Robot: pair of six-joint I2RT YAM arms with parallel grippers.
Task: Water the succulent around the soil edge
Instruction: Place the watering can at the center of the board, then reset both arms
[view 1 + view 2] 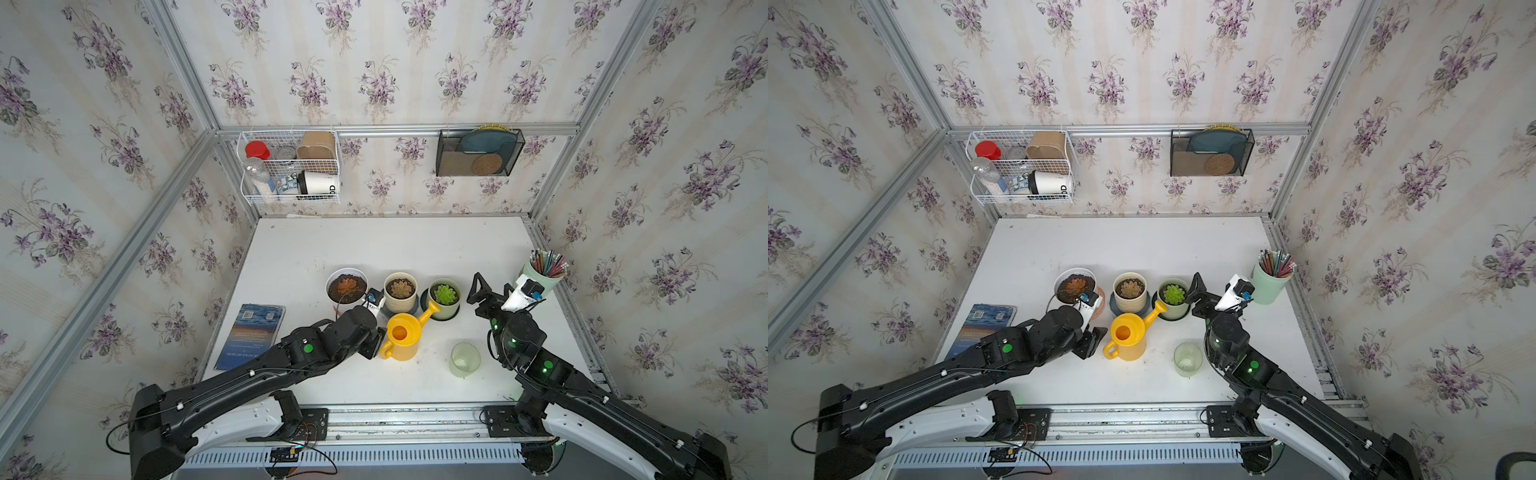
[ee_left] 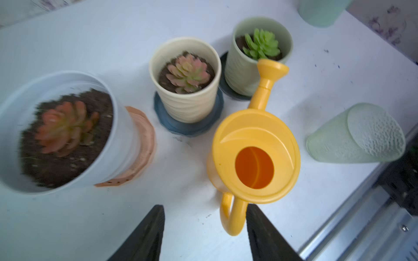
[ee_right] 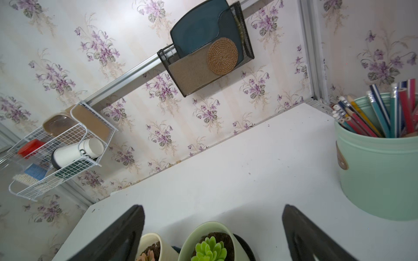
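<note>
A yellow watering can (image 1: 401, 336) (image 2: 255, 153) stands upright on the table, its spout reaching the rim of the green pot that holds a green succulent (image 1: 444, 294) (image 2: 261, 44). My left gripper (image 2: 204, 206) (image 1: 376, 345) is open just left of the can. The can's handle (image 2: 233, 217) lies just beyond the fingertips, no longer between the jaws. A pink-green succulent (image 1: 400, 289) in a cream pot and an orange succulent (image 1: 347, 286) in a white pot stand to the left. My right gripper (image 3: 212, 206) (image 1: 492, 286) hangs open and empty beside the green succulent (image 3: 210, 249).
A frosted green glass (image 1: 464, 359) stands right of the can, near my right arm. A mint cup of pencils (image 1: 542, 270) sits at the table's right edge, and a blue book (image 1: 251, 334) lies at the left. A wire basket (image 1: 291, 166) and a mesh holder (image 1: 478, 153) hang on the back wall.
</note>
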